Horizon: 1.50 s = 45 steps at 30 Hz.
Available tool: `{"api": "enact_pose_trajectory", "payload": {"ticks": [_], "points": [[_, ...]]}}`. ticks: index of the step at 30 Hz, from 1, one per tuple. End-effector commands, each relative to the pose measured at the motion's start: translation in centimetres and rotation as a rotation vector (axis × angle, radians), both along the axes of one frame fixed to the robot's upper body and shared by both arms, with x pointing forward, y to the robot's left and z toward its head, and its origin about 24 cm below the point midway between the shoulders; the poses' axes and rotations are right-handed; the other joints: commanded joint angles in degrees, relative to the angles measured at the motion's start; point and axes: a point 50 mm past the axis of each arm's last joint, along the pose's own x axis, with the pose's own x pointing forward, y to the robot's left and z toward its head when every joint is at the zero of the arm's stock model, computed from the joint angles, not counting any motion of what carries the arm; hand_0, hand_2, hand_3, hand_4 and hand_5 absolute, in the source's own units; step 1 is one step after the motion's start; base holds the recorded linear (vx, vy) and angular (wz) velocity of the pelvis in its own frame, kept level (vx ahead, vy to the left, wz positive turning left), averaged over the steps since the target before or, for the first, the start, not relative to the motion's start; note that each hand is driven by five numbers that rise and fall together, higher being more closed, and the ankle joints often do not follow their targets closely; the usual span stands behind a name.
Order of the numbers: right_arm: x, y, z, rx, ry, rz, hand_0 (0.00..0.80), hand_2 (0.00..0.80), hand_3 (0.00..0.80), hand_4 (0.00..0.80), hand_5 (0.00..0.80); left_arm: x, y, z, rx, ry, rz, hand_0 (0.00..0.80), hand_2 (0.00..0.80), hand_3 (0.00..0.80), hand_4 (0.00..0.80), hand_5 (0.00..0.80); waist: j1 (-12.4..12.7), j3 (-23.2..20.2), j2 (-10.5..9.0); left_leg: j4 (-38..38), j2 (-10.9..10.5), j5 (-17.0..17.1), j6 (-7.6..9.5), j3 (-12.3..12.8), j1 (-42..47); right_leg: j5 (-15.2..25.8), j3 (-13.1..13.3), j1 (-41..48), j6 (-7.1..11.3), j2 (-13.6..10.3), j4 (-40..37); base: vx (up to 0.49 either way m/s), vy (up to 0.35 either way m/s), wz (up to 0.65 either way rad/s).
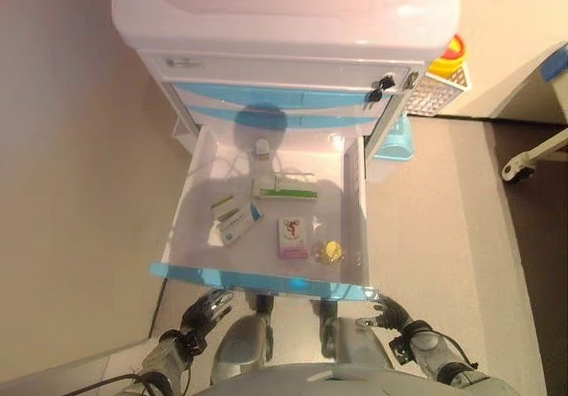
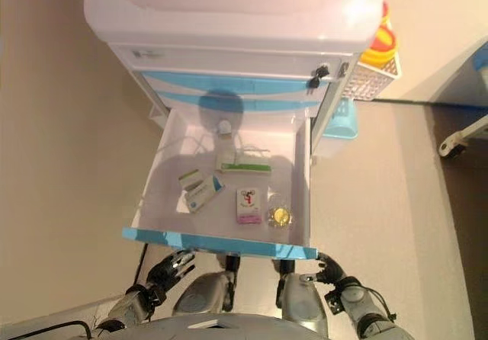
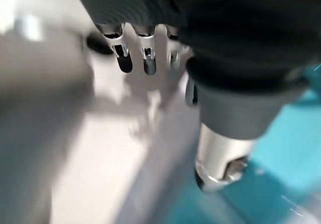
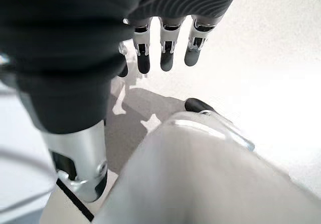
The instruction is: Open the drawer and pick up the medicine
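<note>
medicine boxes lying loose on the floor of the open drawer (image 1: pixel 191 202): a pink-and-white box (image 1: pixel 294 237) near the front, a green-edged box (image 1: pixel 285 188) further back, a blue-and-white box (image 1: pixel 238 224) and a small green-topped box (image 1: pixel 224 206) toward the left. beside the pink box, a small clear container with a round yellow part (image 1: pixel 331 251); at the back, a small white bottle. drawer pulled fully out of the blue-and-white medical cart (image 1: pixel 284 23), blue front edge nearest. opening step apparently done, picking step not yet begun. left robot hand (image 1: pixel 206 310) and right robot hand (image 1: pixel 387 312) both low, just below the drawer front, fingers relaxed and apart, holding nothing. next move likely calls for raising one robot hand over the front edge and down onto a box. yellow container in a white wire basket (image 1: pixel 442 83) on the cart's right side.
</note>
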Motion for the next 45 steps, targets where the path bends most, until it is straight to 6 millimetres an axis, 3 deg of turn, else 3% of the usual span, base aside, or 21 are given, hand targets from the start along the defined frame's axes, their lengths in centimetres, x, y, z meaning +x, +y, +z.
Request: {"api": "enact_pose_trajectory", "payload": {"ticks": [1,7,12,16,21,25,29,32,35,39,45], "points": [[0.3,0.0,0.0,-0.035,-0.002,0.008,0.000,0.000,0.000,0.000,0.000,0.4,-0.4,-0.2,0.149,0.047,-0.082,0.000,0.000,0.000,0.000,0.000,-0.64,0.36,-0.53,0.87,-3.62,-2.55,1.09,0.75,0.27,1.09,-0.31,3.92,1.10,0.24,-1.61,0.000,0.000,0.00],[-1.3,-1.3,-0.5,-0.141,0.070,-0.081,0.000,0.000,0.000,0.000,0.000,-1.6,0.2,-1.2,0.395,0.224,-0.345,0.000,0.000,0.000,0.000,0.000,-1.96,-2.72,-0.89,-0.98,-3.45,-3.07,1.35,2.11,3.05,2.41,1.14,5.65,1.57,0.53,-4.24,0.002,0.021,-0.06],[-1.4,-4.1,0.2,-0.241,0.031,-0.262,0.000,0.000,0.000,0.000,0.000,-2.9,0.7,-1.5,0.409,0.310,-0.415,0.000,0.000,0.000,0.000,0.000,-2.53,-4.45,-1.85,-1.67,-3.13,-4.05,1.76,3.67,5.28,3.93,2.38,7.22,2.33,0.69,-6.53,-0.001,0.008,-0.15],[-0.3,-6.9,1.7,-0.325,-0.082,-0.421,0.000,0.000,0.000,0.000,0.000,-3.4,1.5,-1.4,0.413,0.328,-0.419,0.000,0.000,0.000,0.000,0.000,-2.12,-5.30,-3.19,-2.28,-2.91,-4.69,2.14,4.39,6.60,5.03,2.87,8.37,2.78,0.86,-8.14,-0.016,-0.032,-0.13],[3.1,-11.5,6.1,-0.413,-0.345,-0.598,0.000,0.000,0.000,0.000,0.000,-4.4,1.9,-1.5,0.402,0.340,-0.391,0.000,0.000,0.000,0.000,0.000,-1.81,-6.41,-4.25,-3.72,-2.37,-5.08,2.47,4.79,7.85,5.85,3.21,8.99,3.21,1.04,-9.04,-0.037,-0.023,-0.07],[7.1,-12.7,10.9,-0.460,-0.616,-0.605,0.000,0.000,0.000,0.000,0.000,-5.1,1.6,-1.7,0.391,0.350,-0.379,0.000,0.000,0.000,0.000,0.000,-2.04,-6.90,-4.29,-4.34,-2.10,-5.22,2.46,4.95,8.27,5.99,3.38,9.08,3.33,0.91,-9.32,-0.053,0.019,-0.03],[11.9,-10.6,17.6,-0.465,-0.946,-0.428,0.000,0.000,0.000,0.000,0.000,-5.7,1.0,-1.9,0.368,0.360,-0.351,0.000,0.000,0.000,0.000,0.000,-2.61,-7.18,-3.85,-5.10,-1.94,-5.12,2.19,5.11,8.51,5.85,3.39,8.92,3.46,0.46,-9.55,-0.054,0.054,-0.01],[13.9,-7.7,21.4,-0.455,-1.124,-0.190,0.000,0.000,0.000,0.000,0.000,-6.2,0.8,-2.0,0.359,0.373,-0.343,0.000,0.000,0.000,0.000,0.000,-2.62,-7.40,-3.59,-5.40,-1.88,-4.87,2.04,5.04,8.35,5.66,3.01,8.74,3.64,0.03,-9.70,-0.042,0.038,0.02],[14.9,-4.7,23.9,-0.440,-1.225,0.060,0.000,0.000,0.000,0.000,0.000,-6.6,0.7,-2.1,0.356,0.387,-0.340,0.000,0.000,0.000,0.000,0.000,-2.27,-7.71,-3.58,-5.64,-1.80,-4.75,1.91,4.75,8.20,5.46,2.58,8.67,3.75,-0.29,-9.87,-0.010,0.007,0.00],[15.4,-1.3,25.7,-0.437,-1.260,0.401,0.000,0.000,0.000,0.000,0.000,-7.0,0.5,-2.2,0.359,0.397,-0.347,0.000,0.000,0.000,0.000,0.000,-1.66,-8.11,-3.79,-5.94,-1.90,-4.57,1.75,4.16,8.10,5.33,1.94,8.97,3.74,-0.60,-10.37,0.000,0.000,0.00],[15.0,2.7,26.4,-0.444,-1.223,0.833,0.000,0.000,0.000,0.000,0.000,-6.5,0.7,-2.1,0.368,0.391,-0.362,0.000,0.000,0.000,0.000,0.000,-0.73,-8.53,-4.22,-6.26,-1.99,-4.31,1.56,3.45,7.85,5.31,1.08,9.11,3.95,-0.98,-10.70,-0.008,-0.005,0.05]]}}
